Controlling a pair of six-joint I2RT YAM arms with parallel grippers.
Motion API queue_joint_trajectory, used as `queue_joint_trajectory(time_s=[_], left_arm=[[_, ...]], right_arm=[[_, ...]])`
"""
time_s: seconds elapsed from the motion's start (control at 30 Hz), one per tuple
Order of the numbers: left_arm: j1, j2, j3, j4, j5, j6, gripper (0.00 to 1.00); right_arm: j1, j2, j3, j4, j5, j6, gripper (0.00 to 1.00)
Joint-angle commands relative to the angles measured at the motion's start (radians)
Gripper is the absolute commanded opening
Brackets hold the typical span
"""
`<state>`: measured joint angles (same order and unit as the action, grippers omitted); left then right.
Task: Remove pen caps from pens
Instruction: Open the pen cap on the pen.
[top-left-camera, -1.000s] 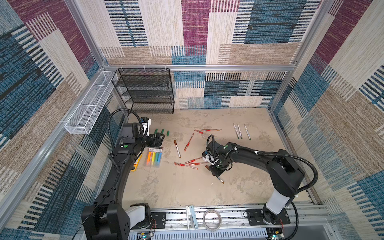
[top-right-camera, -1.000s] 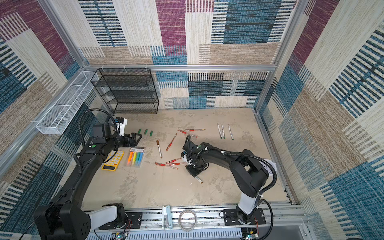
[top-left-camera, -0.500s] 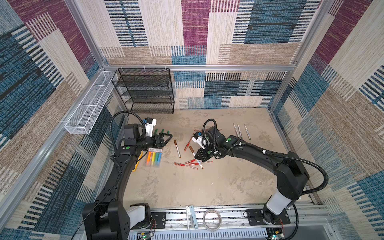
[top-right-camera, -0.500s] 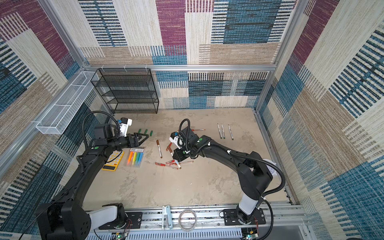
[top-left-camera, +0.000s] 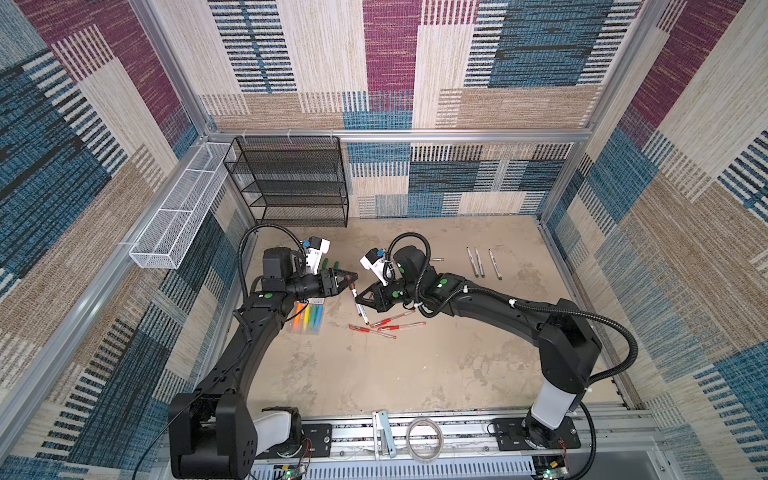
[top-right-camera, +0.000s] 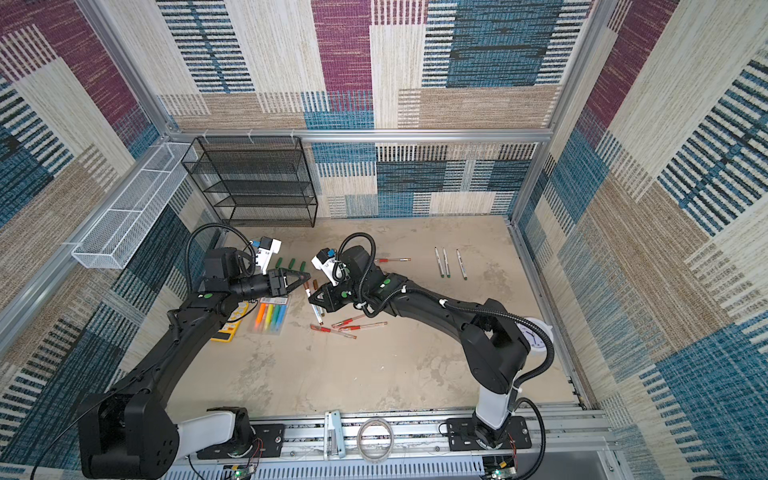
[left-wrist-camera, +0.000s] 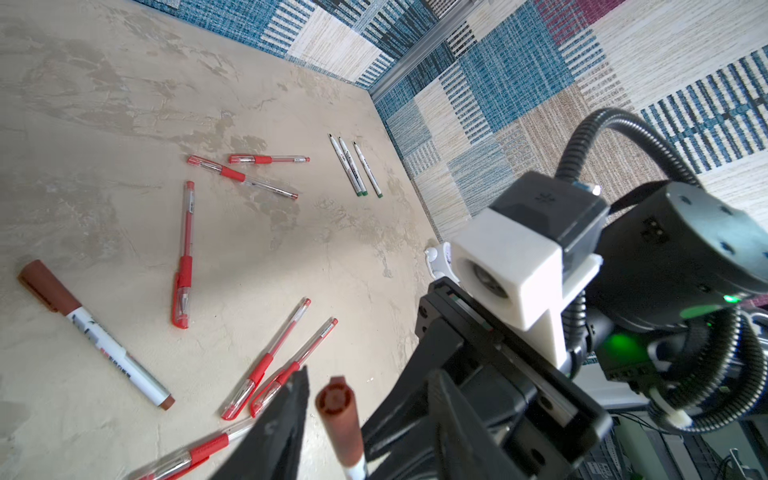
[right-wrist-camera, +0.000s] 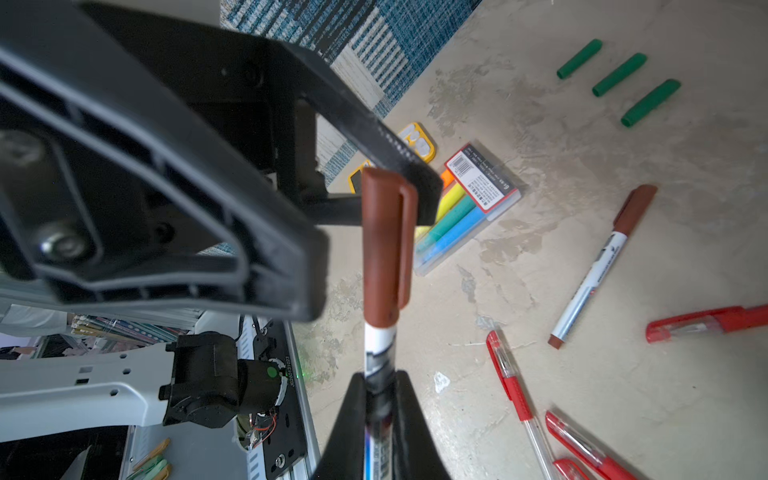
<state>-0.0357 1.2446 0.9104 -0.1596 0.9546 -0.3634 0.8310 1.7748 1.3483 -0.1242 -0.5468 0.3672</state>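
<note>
My right gripper (right-wrist-camera: 380, 386) is shut on the white barrel of a pen (right-wrist-camera: 378, 353) and holds it off the table (top-left-camera: 415, 374). The pen's brown cap (right-wrist-camera: 386, 249) points at my left gripper (left-wrist-camera: 371, 370). The left gripper's jaws stand open around the cap (left-wrist-camera: 338, 419), with a gap showing on the near side. Both top views show the two grippers (top-left-camera: 353, 276) (top-right-camera: 309, 296) meeting tip to tip left of centre. Three loose green caps (right-wrist-camera: 619, 75) lie behind them. A second brown-capped pen (right-wrist-camera: 602, 257) and several red pens (left-wrist-camera: 185, 257) lie on the table.
A clear highlighter pack (top-right-camera: 272, 318) and a yellow calculator (top-right-camera: 226, 328) lie under my left arm. Three green-ended pens (top-left-camera: 478, 262) lie at the back right. A black mesh rack (top-left-camera: 291, 183) stands against the back wall, with a white wire basket (top-left-camera: 178, 220) on the left wall.
My right arm has lifted the brown-capped pen from the table's front and carried it left and back. My left gripper reached right to meet it and narrowed its jaws around the cap.
</note>
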Motion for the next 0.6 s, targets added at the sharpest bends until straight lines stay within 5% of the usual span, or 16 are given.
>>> queue_joint_trajectory(time_s=[0.0, 0.33, 0.57], left_arm=[[-0.002, 0.000, 0.000, 0.019, -0.017, -0.001, 0.41], [-0.002, -0.010, -0.022, 0.038, -0.035, 0.001, 0.00], [0.002, -0.013, -0.011, 0.031, -0.040, -0.008, 0.00]], right_arm=[[0.005, -0.010, -0.007, 0.079, -0.016, 0.036, 0.07], [0.013, -0.024, -0.023, 0.108, -0.003, 0.039, 0.07], [0.019, -0.005, -0.028, 0.116, 0.002, 0.043, 0.26]])
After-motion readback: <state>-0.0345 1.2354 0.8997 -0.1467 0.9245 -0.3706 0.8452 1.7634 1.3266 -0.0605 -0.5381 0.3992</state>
